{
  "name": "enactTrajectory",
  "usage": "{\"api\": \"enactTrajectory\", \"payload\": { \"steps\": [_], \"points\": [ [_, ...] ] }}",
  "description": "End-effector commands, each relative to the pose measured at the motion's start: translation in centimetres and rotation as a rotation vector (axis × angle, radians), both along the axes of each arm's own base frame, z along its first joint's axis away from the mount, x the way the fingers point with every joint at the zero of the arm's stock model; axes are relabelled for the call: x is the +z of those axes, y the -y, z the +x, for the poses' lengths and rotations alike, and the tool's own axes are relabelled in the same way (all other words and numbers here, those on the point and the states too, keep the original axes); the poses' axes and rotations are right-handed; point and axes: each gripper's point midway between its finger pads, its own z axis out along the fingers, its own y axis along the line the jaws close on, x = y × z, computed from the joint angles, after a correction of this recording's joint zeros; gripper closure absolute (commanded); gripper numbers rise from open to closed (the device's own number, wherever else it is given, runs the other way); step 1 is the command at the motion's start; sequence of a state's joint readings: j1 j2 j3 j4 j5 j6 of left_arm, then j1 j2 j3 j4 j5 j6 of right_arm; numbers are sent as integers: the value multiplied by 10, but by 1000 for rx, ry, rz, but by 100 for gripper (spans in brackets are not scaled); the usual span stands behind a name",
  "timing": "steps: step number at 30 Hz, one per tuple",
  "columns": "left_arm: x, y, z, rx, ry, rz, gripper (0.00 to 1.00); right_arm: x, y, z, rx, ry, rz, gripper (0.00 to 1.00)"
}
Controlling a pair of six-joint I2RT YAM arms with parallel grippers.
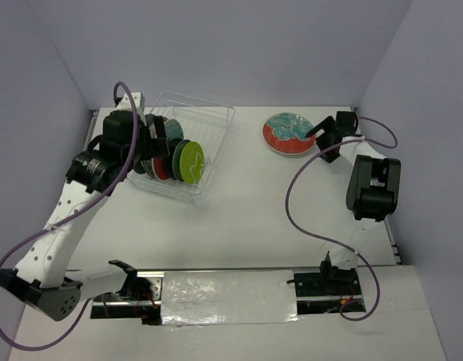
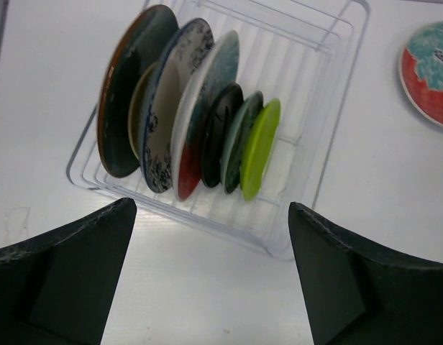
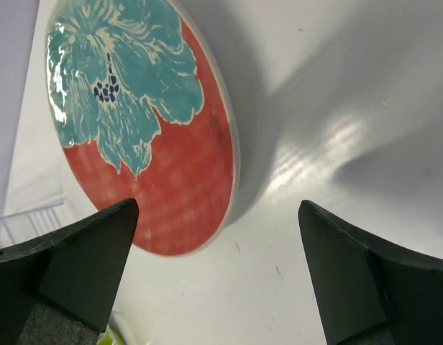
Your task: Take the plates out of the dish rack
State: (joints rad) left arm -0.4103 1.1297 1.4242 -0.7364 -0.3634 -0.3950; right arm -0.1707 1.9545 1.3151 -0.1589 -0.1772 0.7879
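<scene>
The clear wire dish rack (image 1: 209,135) (image 2: 318,79) stands at the back left of the table. Several plates stand on edge in it, from a large dark plate (image 2: 124,93) to a lime green plate (image 1: 192,163) (image 2: 259,147) at the front of the row. My left gripper (image 1: 158,129) (image 2: 213,273) hovers open beside the row, holding nothing. A red-teal plate (image 1: 289,133) (image 3: 142,122) (image 2: 428,72) lies flat on the table at the back right. My right gripper (image 1: 322,144) (image 3: 218,273) is open just off its rim, not touching it.
Pale walls close in the table on the left, back and right. A purple cable (image 1: 299,195) loops from the right arm over the table's right side. Bare table (image 1: 254,218) lies between the rack and the flat plate.
</scene>
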Motion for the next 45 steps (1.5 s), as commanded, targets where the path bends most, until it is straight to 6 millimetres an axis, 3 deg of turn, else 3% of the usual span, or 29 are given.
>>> {"api": "enactTrajectory", "payload": {
  "steps": [1, 2, 3, 4, 6, 7, 8, 10, 11, 14, 17, 22, 26, 33, 41, 45],
  "points": [
    [2, -11, 28, 86, -11, 18, 1, 60, 32, -24, -148, -37, -280, 0],
    [0, -13, 34, 95, -19, 34, 1, 64, 34, -33, -158, -55, -305, 0],
    [5, -14, 38, 104, -19, 43, 1, 85, 34, -39, -161, -16, -330, 0],
    [2, -16, 44, 115, -31, 69, 1, 94, 31, -43, -149, 4, -349, 0],
    [-6, -15, 60, 132, -66, 108, 3, 104, 9, -50, -41, 66, -391, 0],
    [-8, -20, 65, 155, -74, 141, 4, 126, -1, -56, -7, 128, -405, 0],
    [-14, -18, 77, 164, -96, 162, 6, 124, -28, -64, 73, 144, -410, 0],
    [-27, -15, 89, 161, -138, 198, 10, 136, -50, -81, 164, 199, -448, 0],
    [-26, -14, 94, 168, -134, 203, 13, 140, -71, -88, 217, 227, -460, 0],
    [-37, -19, 105, 207, -155, 251, 15, 148, -105, -110, 334, 278, -485, 0],
    [-48, -18, 113, 194, -180, 279, 19, 149, -126, -127, 404, 319, -472, 1],
    [-72, -20, 125, 197, -232, 300, 30, 164, -136, -148, 425, 395, -454, 2],
    [-91, -26, 130, 217, -281, 329, 32, 180, -141, -160, 428, 446, -451, 2],
    [-114, -33, 126, 235, -349, 372, 70, 208, -143, -178, 424, 517, -458, 2],
    [-94, -45, 115, 265, -307, 424, 100, 222, -140, -188, 404, 556, -447, 2],
    [-78, -42, 114, 246, -271, 444, 100, 222, -143, -190, 410, 562, -433, 2]
  ]
}}
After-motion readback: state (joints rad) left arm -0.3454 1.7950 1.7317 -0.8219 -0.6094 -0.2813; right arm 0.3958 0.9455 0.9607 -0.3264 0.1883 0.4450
